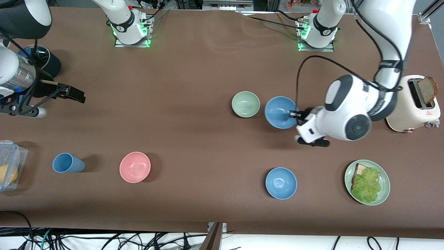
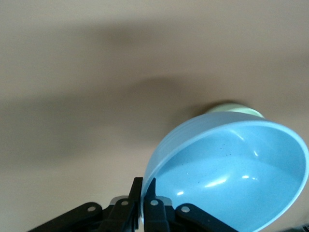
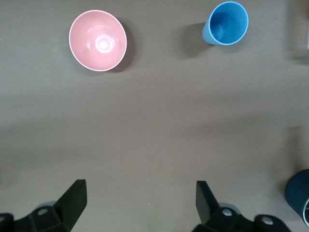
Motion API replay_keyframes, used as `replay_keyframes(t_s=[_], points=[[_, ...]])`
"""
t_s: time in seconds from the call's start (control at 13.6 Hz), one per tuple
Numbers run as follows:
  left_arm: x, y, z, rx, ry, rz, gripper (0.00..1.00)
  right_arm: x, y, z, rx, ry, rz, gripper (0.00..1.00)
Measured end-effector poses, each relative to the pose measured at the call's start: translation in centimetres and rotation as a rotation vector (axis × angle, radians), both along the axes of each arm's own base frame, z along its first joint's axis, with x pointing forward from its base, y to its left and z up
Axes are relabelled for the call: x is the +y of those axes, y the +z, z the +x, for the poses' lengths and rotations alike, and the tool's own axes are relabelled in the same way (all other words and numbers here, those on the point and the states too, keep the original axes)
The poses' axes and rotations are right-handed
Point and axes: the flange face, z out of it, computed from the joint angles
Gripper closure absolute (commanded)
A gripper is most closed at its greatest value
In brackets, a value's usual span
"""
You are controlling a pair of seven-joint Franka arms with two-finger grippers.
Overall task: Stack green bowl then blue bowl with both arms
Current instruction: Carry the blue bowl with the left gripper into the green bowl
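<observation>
The pale green bowl (image 1: 245, 103) sits upright on the table, and its rim (image 2: 235, 109) peeks over the blue bowl in the left wrist view. The blue bowl (image 1: 280, 111) (image 2: 231, 174) is right beside it, toward the left arm's end, tilted. My left gripper (image 1: 294, 114) (image 2: 145, 193) is shut on the blue bowl's rim, one finger inside and one outside. My right gripper (image 1: 71, 93) (image 3: 140, 198) hangs open with nothing between its fingers, over bare table at the right arm's end; that arm waits.
A brighter blue bowl (image 1: 281, 183) lies nearer the front camera, next to a green plate (image 1: 384, 190) with bread and lettuce. A toaster (image 1: 414, 104) stands by the left arm. A pink bowl (image 1: 135, 167) (image 3: 98, 40), a blue cup (image 1: 67, 163) (image 3: 227, 23), a clear box (image 1: 10, 163) and a dark cup (image 1: 43, 60) are at the right arm's end.
</observation>
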Motion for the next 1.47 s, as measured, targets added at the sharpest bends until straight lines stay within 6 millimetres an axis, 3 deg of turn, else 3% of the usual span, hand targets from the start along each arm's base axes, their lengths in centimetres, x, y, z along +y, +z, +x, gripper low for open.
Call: replay_keyframes(t_s=[0.29, 0.44, 0.59, 0.88, 0.96, 1.03, 1.47], points=[[-8.1, -5.9, -3.8, 0.005, -0.031, 0.029, 1.00, 0.1, 0.0, 0.0, 0.000, 0.001, 0.000, 0.00], [-10.6, -8.1, -5.9, 0.002, -0.049, 0.040, 1.00, 0.1, 0.0, 0.0, 0.000, 0.002, 0.000, 0.00], [-11.4, -8.7, -6.9, 0.015, -0.050, 0.056, 1.00, 0.1, 0.0, 0.0, 0.000, 0.002, 0.000, 0.00], [-11.1, -10.3, -7.4, -0.008, -0.031, 0.058, 1.00, 0.2, 0.0, 0.0, 0.000, 0.003, 0.000, 0.00], [-11.1, -10.7, -7.6, -0.012, -0.029, 0.058, 0.80, 0.2, 0.0, 0.0, 0.000, 0.003, 0.001, 0.00], [-11.1, -10.9, -7.7, -0.012, -0.029, 0.060, 0.01, 0.2, 0.0, 0.0, 0.000, 0.004, 0.001, 0.00], [-10.7, -10.0, -7.7, 0.007, 0.002, 0.086, 0.00, 1.0, 0.1, -0.1, -0.001, 0.017, 0.002, 0.00]])
